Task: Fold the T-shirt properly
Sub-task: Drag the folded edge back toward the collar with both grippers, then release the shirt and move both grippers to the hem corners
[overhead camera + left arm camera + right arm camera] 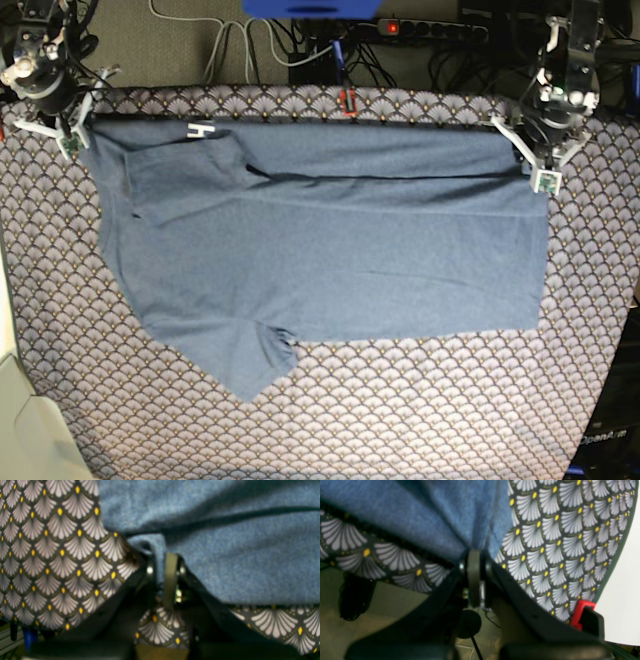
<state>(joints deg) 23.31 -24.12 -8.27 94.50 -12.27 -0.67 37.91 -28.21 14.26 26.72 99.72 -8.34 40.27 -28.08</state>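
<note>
Shirt point(330, 250) partly folded on cover point(420, 420), far edge pinched at both corners: left gripper point(545, 165) and right gripper point(62, 125) each clenched on cloth. Best pulled evenly, kept taut (no sagging middle), then let go in place.

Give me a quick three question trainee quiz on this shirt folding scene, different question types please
1. True or false: the left end effector is shut on the T-shirt.
2. The table cover shows: A) stripes B) fan scales C) checks.
3. Fill in: the right end effector pinches ____ fabric.

Key: 1 true; 2 B; 3 blue
</note>
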